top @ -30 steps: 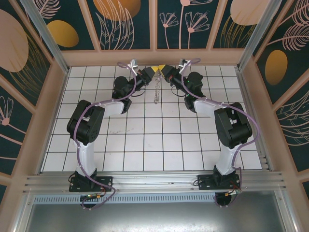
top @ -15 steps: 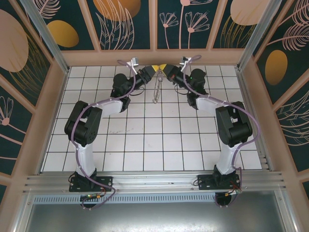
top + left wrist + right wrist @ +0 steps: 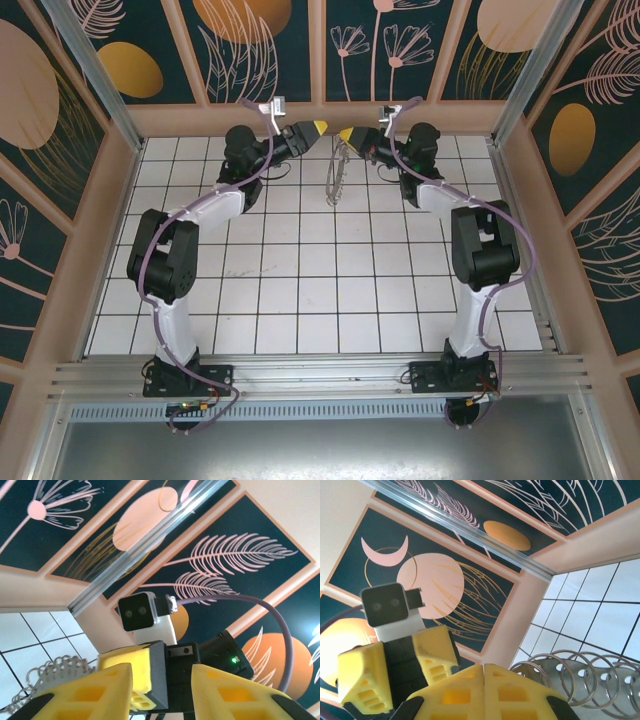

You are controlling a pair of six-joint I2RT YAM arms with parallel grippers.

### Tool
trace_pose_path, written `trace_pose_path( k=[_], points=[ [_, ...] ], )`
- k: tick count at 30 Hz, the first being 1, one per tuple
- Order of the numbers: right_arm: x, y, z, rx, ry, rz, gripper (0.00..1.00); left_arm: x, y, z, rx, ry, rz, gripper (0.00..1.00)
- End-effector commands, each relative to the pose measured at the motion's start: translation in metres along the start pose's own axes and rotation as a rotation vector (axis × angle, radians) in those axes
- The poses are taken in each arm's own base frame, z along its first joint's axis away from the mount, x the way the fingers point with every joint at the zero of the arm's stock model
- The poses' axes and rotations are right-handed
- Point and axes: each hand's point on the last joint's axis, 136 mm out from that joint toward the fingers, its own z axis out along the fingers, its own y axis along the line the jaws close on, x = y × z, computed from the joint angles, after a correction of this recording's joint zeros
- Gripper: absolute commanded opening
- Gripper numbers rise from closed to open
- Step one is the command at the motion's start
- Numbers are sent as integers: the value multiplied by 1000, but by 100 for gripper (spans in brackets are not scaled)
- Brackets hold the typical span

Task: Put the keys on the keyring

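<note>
The keyring [image 3: 336, 175] is a long grey strap with thin metal rings along it, hanging over the far tiles from my right gripper [image 3: 347, 134]. In the right wrist view the right gripper [image 3: 484, 672] is shut, and the keyring [image 3: 570, 667] comes out from behind its yellow fingers. The rings run through round holes [image 3: 559, 674] along the flat grey strap. My left gripper [image 3: 314, 128] faces the right one across a small gap. The left gripper [image 3: 162, 674] is open with nothing between its fingers, and the keyring [image 3: 47, 672] shows low on the left.
The back wall [image 3: 320, 118] stands close behind both grippers. White tiled floor [image 3: 320, 290] stretches toward the arm bases. Purple cables [image 3: 205, 208] run along both arms.
My left gripper has opened. My right gripper has moved a little to the right. The keyring now hangs from the right gripper alone.
</note>
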Motion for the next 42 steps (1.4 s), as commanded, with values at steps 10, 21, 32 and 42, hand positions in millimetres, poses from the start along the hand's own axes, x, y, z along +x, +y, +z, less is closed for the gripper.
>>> trace_pose_path(
  k=[10, 21, 32, 42],
  points=[
    [-2, 20, 3, -91, 49, -53, 0, 17, 20, 11, 1, 120, 8, 29],
    [-2, 26, 2, -116, 38, -46, 0, 22, 29, 12, 11, 123, -17, 27],
    [-1, 25, 5, -126, 31, -30, 0, 23, 27, 12, 46, 103, -46, 27],
    [0, 25, 7, -128, 32, -28, 0, 27, 22, 14, 75, 100, -60, 27]
  ],
)
